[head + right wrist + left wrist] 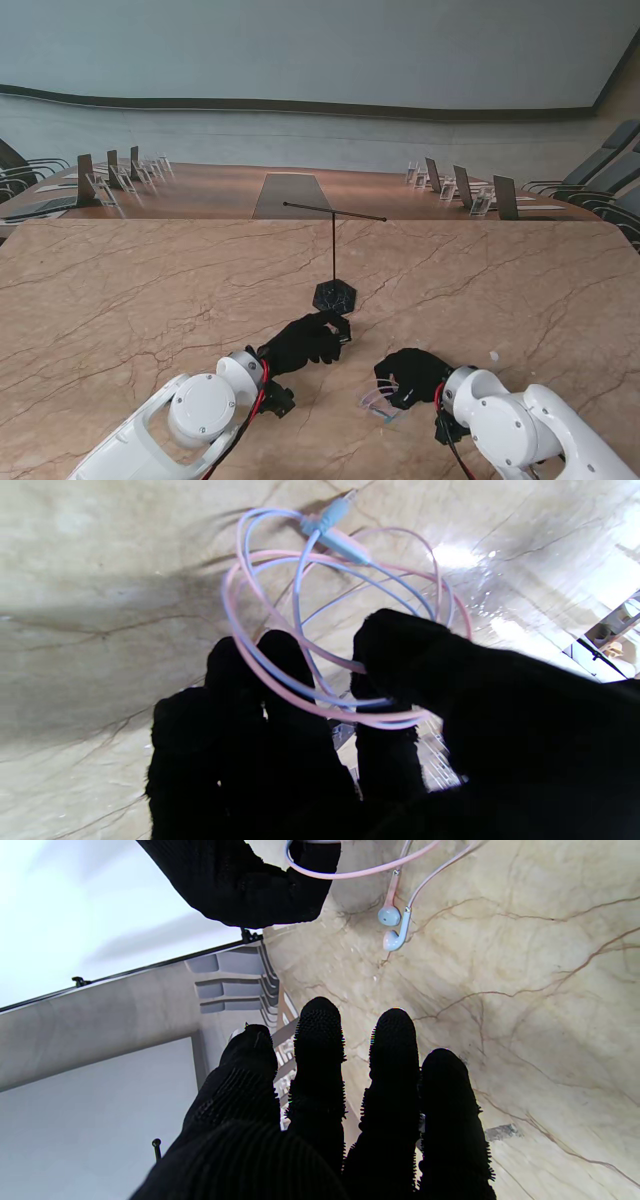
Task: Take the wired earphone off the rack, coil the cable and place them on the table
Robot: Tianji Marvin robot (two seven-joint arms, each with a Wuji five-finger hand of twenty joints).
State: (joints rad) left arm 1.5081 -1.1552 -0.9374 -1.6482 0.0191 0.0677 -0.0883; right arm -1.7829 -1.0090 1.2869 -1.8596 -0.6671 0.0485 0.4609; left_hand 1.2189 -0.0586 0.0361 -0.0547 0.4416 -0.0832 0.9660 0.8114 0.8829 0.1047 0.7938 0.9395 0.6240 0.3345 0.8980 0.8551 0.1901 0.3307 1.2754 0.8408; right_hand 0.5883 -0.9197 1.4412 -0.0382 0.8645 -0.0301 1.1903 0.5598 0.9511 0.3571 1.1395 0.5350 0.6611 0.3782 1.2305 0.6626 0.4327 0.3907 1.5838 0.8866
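My right hand (412, 376) is gripping the coiled pink earphone cable (380, 404) at lower centre. My left hand (305, 341) is hovering beside the rack (334, 293), centre frame.

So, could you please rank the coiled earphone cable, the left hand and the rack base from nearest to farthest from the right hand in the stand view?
1. Coiled earphone cable: held in the right hand, on its left side.
2. Left hand: to the left, slightly farther from me.
3. Rack base: farther from me, just beyond the left hand.
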